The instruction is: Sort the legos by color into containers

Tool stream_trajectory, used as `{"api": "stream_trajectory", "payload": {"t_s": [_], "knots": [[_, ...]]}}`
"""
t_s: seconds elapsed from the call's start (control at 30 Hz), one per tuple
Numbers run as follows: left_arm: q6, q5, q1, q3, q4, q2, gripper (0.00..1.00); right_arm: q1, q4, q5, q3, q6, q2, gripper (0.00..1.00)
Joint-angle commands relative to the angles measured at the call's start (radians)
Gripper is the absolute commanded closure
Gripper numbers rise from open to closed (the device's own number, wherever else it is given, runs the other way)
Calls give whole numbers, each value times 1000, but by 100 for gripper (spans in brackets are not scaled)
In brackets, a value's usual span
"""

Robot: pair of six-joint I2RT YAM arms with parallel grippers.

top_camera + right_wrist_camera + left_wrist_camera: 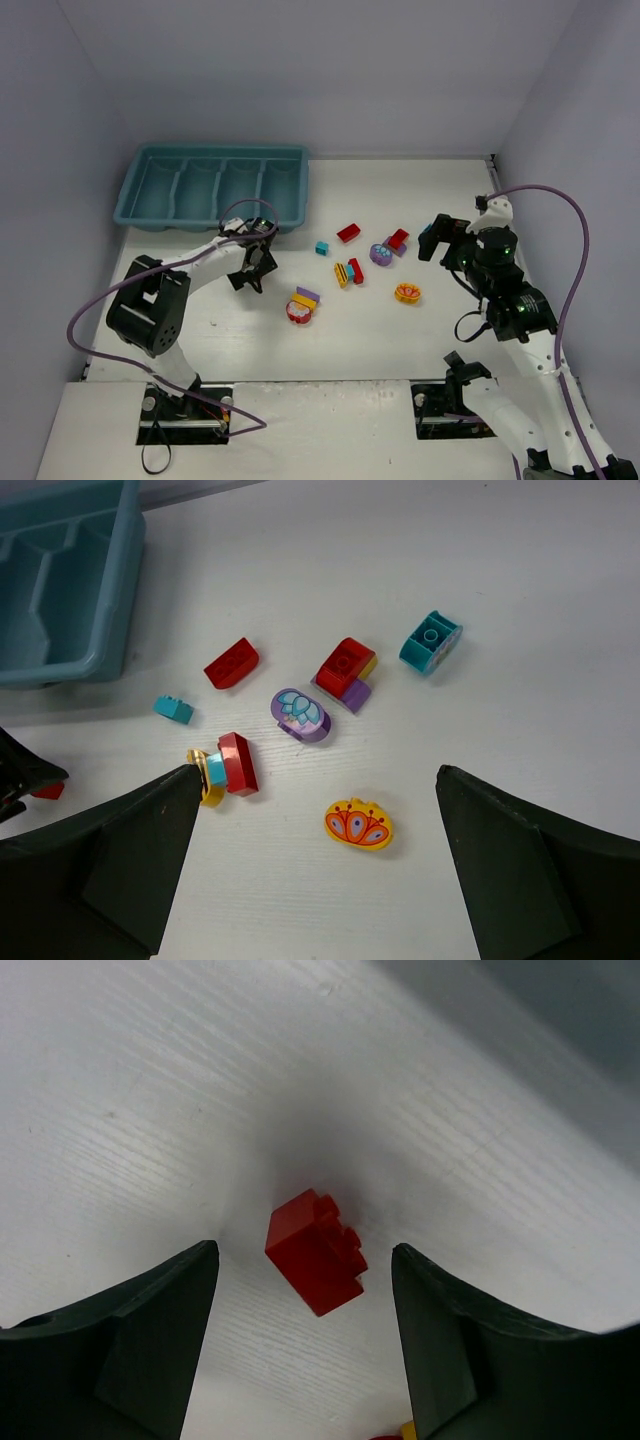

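1. Left gripper (252, 268), jaws apart, astride red brick (316, 1251) lying untouched on counter (150, 1110): brick may be knocked aside if closed off-centre.
2. Right gripper (315, 775), wide, empty, above loose legos (300, 715); tray (213, 215) well apart.

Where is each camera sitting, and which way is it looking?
Top: above and behind, looking down at the table; both arms show.
Left wrist: on the left arm, facing down at a red brick; left tool shows.
Right wrist: on the right arm, facing the legos; right tool shows.
Top and right wrist share the tray.
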Motion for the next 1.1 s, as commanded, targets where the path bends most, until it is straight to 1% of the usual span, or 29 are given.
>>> {"api": "stream_trajectory", "payload": {"t_s": [0.0, 0.07, 0.17, 0.2, 0.23, 0.33, 0.37, 0.4, 0.43, 0.5, 0.53, 0.6, 0.63, 0.7, 0.77, 0.8, 0.83, 0.87, 0.9, 0.93, 0.97, 1.03, 1.07], "knots": [[-26, -28, 15, 86, 12, 12, 37, 6, 42, -17, -3, -11, -6, 0], [-38, -19, 17, 100, 11, 27, 39, 6, 42, -18, -3, -15, -7, 0], [-55, -11, 23, 107, 14, 46, 52, 6, 41, -18, -7, -20, -12, 0], [-66, -1, 26, 107, 11, 50, 59, 6, 39, -18, -8, -20, -14, 0], [-72, 4, 26, 110, 3, 51, 61, 6, 38, -18, -8, -20, -15, 0], [-92, 18, 26, 98, -11, 32, 63, 6, 35, -14, -8, -26, -20, 0], [-98, 19, 24, 80, -11, 23, 66, 6, 35, -12, -8, -28, -21, 0], [-100, 19, 26, 71, -12, 3, 71, 6, 35, -12, -10, -28, -20, 0], [-98, 16, 26, 66, -21, -6, 79, 6, 35, -14, -11, -28, -18, 0], [-77, 9, 27, 64, -37, -40, 87, 7, 35, -14, -13, -28, -17, 0], [-69, 1, 26, 66, -61, -52, 93, 7, 35, -18, -11, -28, -15, 0], [-23, -14, 27, 78, -89, -110, 100, 7, 35, -17, -10, -29, -15, 0], [-5, -23, 32, 84, -121, -135, 100, 7, 35, -18, -7, -31, -17, 0], [89, -47, 52, 116, -148, -214, 100, 7, 33, -21, 0, -29, -17, 0], [175, -41, 110, 147, -170, -268, 100, 13, 35, -34, 15, -22, -9, 0], [295, -27, 136, 176, -162, -320, 100, 16, 35, -32, 19, -20, 2, 0], [352, -22, 190, 193, -158, -339, 100, 32, 35, -66, 26, -17, 5, 0], [414, -19, 220, 213, -155, -356, 100, 42, 35, -72, 32, -15, 12, 0], [536, -5, 254, 233, -150, -377, 100, 55, 33, -80, 41, -15, 19, 0], [596, 7, 286, 274, -129, -380, 100, 67, 33, -84, 46, -14, 23, 0], [712, 24, 355, 297, -117, -384, 100, 99, 33, -86, 50, -14, 25, 0], [808, 111, 431, 374, -81, -353, 100, 139, 36, -89, 58, -15, 23, 0], [862, 142, 511, 405, -78, -330, 100, 171, 35, -90, 59, -20, 23, 0]]}}
